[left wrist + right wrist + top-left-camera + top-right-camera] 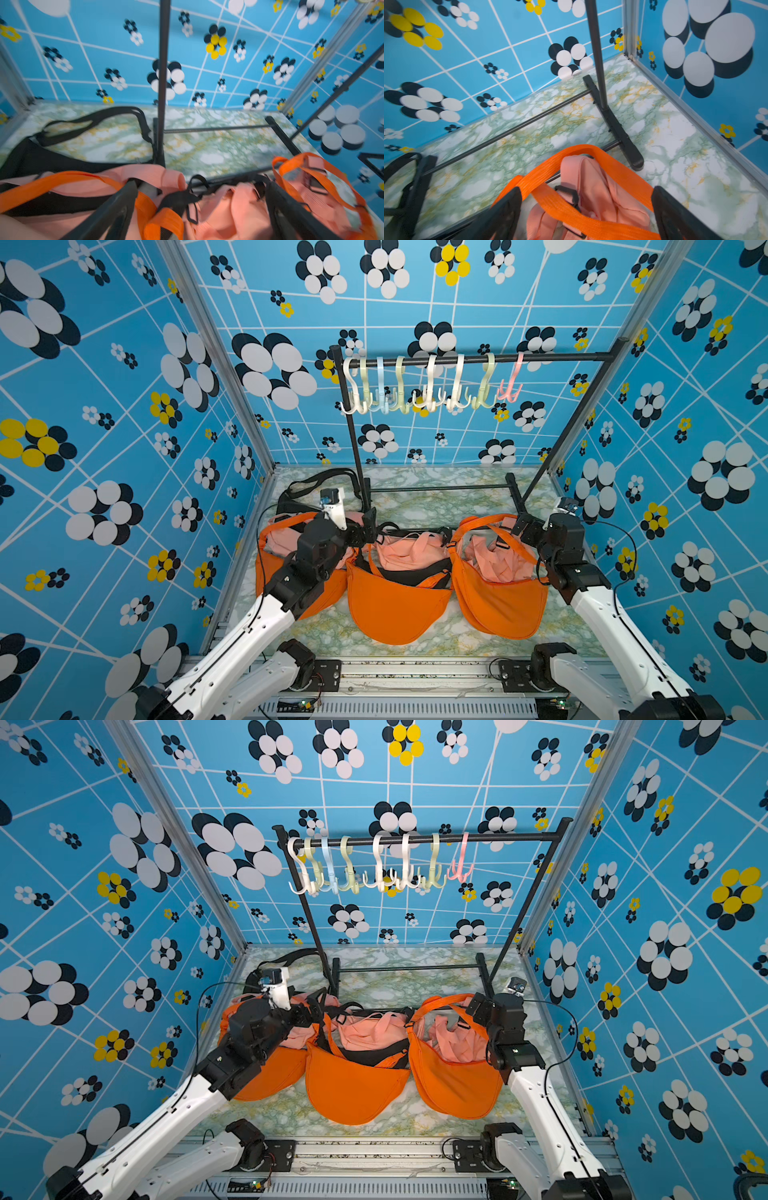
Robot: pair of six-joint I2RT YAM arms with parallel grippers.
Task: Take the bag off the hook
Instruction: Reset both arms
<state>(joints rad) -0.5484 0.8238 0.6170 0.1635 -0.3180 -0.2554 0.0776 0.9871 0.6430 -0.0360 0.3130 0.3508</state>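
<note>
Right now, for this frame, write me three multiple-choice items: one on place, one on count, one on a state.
1. Where are the orange bags?
A. on the table in front of the rack
B. hung on the rack
C. outside the enclosure

2. How many orange bags are there?
A. one
B. two
C. three

3. How do the left gripper and right gripper stand?
A. both shut
B. both open
C. only one open

Key:
1 A, they lie on the marble and the hooks hang bare.
2 C, three sit side by side in both top views.
3 B, each wrist view shows its jaws wide apart.
</note>
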